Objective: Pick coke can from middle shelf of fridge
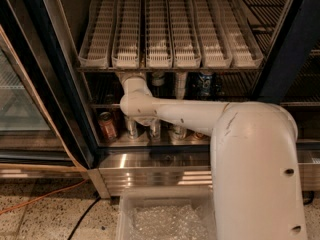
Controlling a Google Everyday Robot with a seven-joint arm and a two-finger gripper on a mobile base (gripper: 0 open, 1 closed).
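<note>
My gripper [133, 82] is inside the fridge [60, 84], reaching up over the left part of the middle shelf [104, 105], and its tip is hidden behind the row of white slotted lanes. The white arm runs from the lower right into the opening. No red coke can shows; it is hidden or out of view. On the middle shelf, to the right of the gripper, I see a dark can [158, 78], a pale can [181, 84] and a dark blue can [203, 84].
White slotted lanes [165, 29] hang just above the gripper. On the steel floor stand a dull orange-red can [106, 126] and silver cans [131, 129]. The ribbed steel base panel [150, 174] and a clear plastic bin [160, 219] lie below. The glass door [20, 99] stands at the left.
</note>
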